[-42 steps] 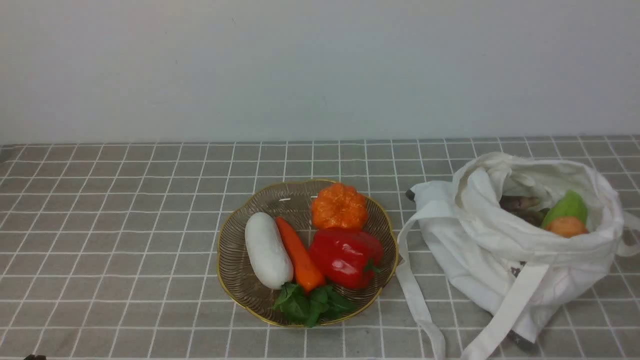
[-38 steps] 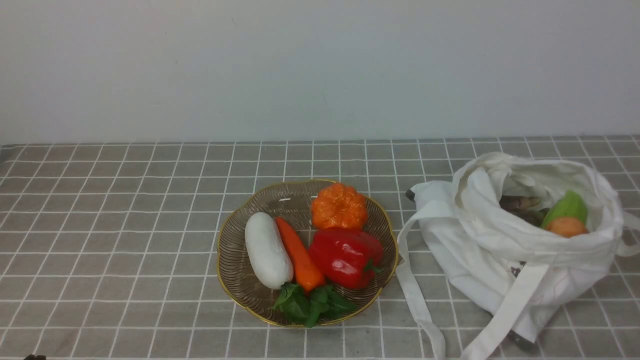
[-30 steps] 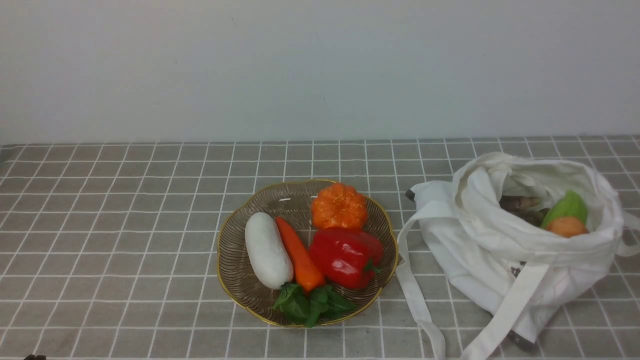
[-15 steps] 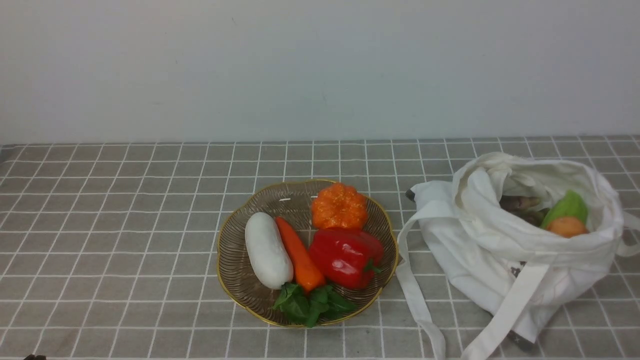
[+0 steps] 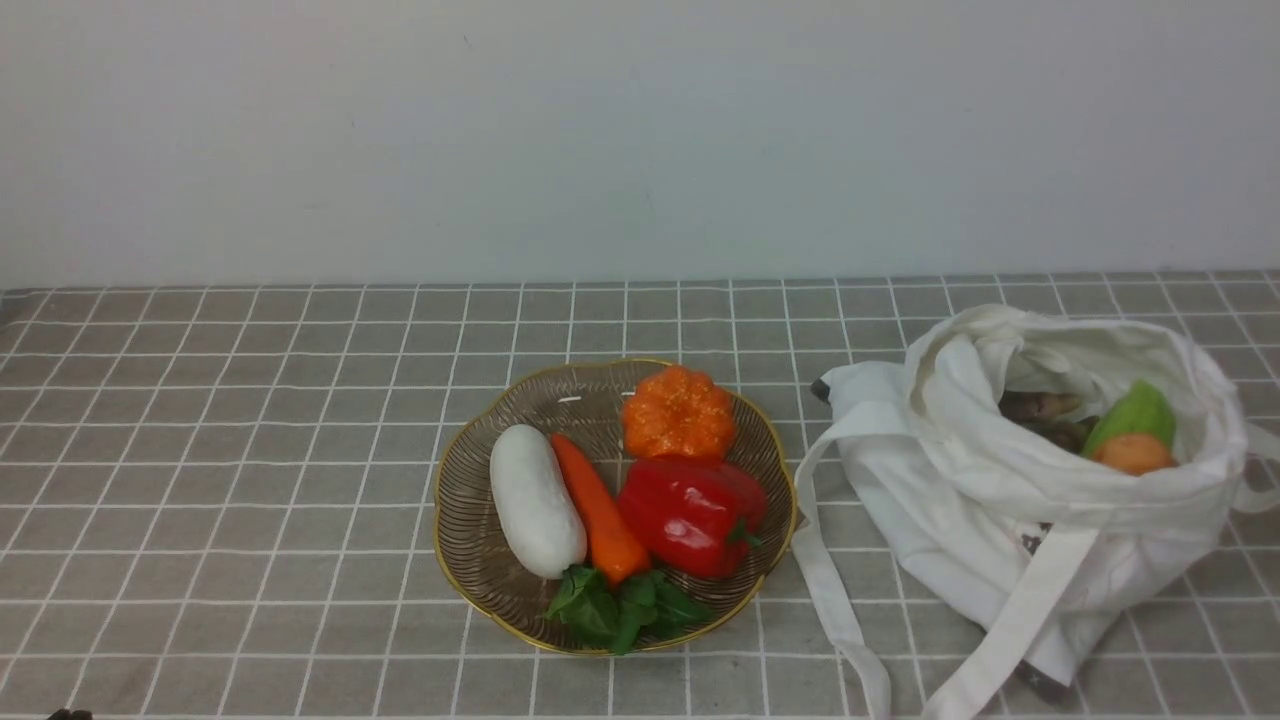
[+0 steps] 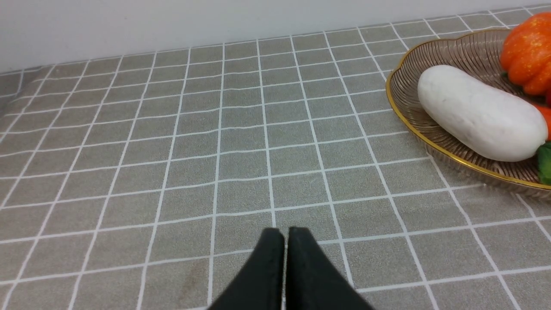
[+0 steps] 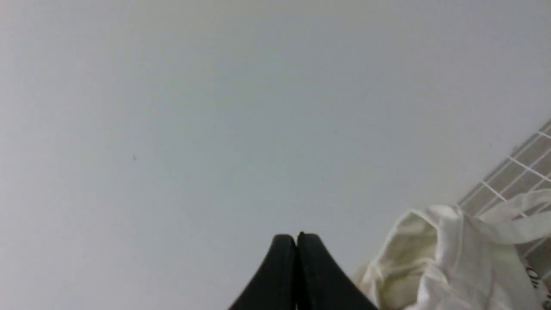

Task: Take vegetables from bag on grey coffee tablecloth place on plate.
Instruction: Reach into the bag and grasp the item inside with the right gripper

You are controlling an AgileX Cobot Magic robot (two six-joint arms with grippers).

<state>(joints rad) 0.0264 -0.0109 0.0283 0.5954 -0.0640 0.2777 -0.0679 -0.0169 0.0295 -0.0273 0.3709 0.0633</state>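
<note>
Glossy toy vegetables point(image 5: 1120, 430), a light green pointed gourd point(image 5: 1135, 410), tan potato point(image 5: 1132, 453) and brownish stalks point(image 5: 1040, 405), sit inside the floppy cream-white cloth bag point(image 5: 960, 500), right of the ribbed brownish glass plate point(image 5: 470, 560) on the grey-brown gridded tablecloth point(image 5: 250, 450). Only the wrist views show the left gripper point(image 6: 284, 234) and right gripper point(image 7: 296, 239): both pressed closed, empty.

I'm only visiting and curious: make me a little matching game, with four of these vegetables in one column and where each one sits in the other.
Things:
1. white vegetable
2. orange pumpkin
3. green leaves
4. light green gourd

Places:
A. inside the bag
B. far side of the plate
C. near edge of the plate
D. left part of the plate

Pairs: 1-D, 2-B, 3-C, 4-A.
</note>
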